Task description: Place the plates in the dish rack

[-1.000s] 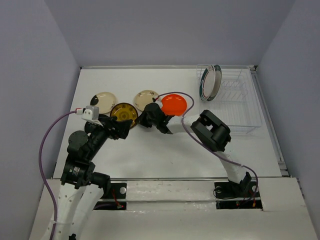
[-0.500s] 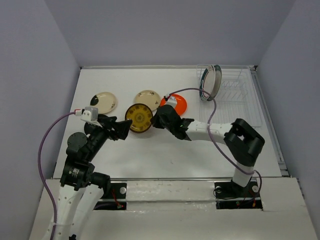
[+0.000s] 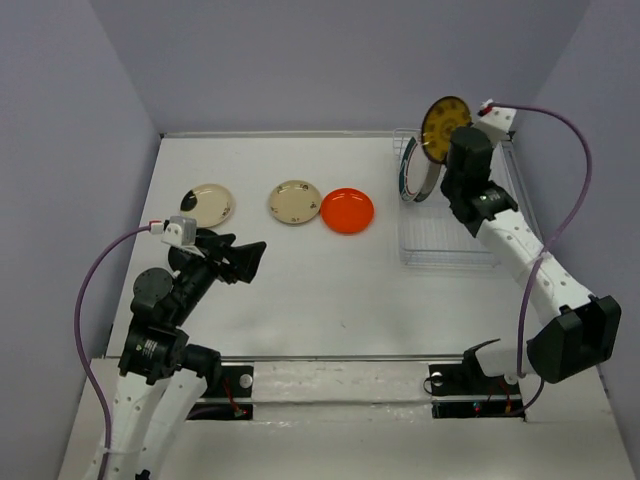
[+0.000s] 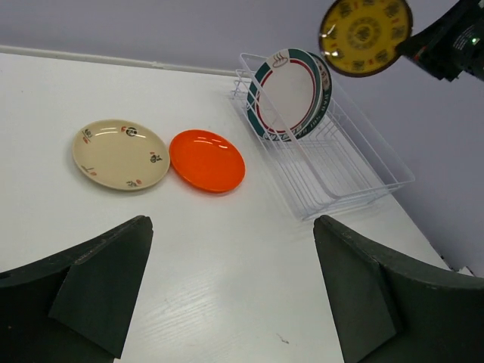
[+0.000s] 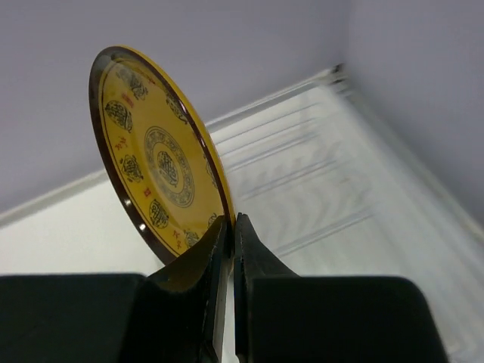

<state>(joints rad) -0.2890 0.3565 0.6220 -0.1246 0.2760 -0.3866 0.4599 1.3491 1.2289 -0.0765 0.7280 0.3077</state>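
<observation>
My right gripper (image 3: 456,143) is shut on the rim of the amber-yellow plate (image 3: 443,122) and holds it upright in the air above the far end of the dish rack (image 3: 480,215). In the right wrist view the plate (image 5: 155,159) stands at a slant in the gripper (image 5: 231,227), its patterned face showing. Two teal-rimmed white plates (image 3: 418,168) stand in the rack's far left slots. The orange-red plate (image 3: 347,210) and two cream plates (image 3: 294,201) (image 3: 207,204) lie flat on the table. My left gripper (image 3: 250,258) is open and empty over the table's left part.
The white table (image 3: 330,290) has raised edges at the back and right. The rack stands in the back right corner against the wall. In the left wrist view the rack (image 4: 355,170), one cream plate (image 4: 119,153) and the orange-red plate (image 4: 206,159) show.
My right gripper has lifted the amber-yellow plate from the table's middle, swung it right and raised it upright above the rack. The left arm has barely moved.
</observation>
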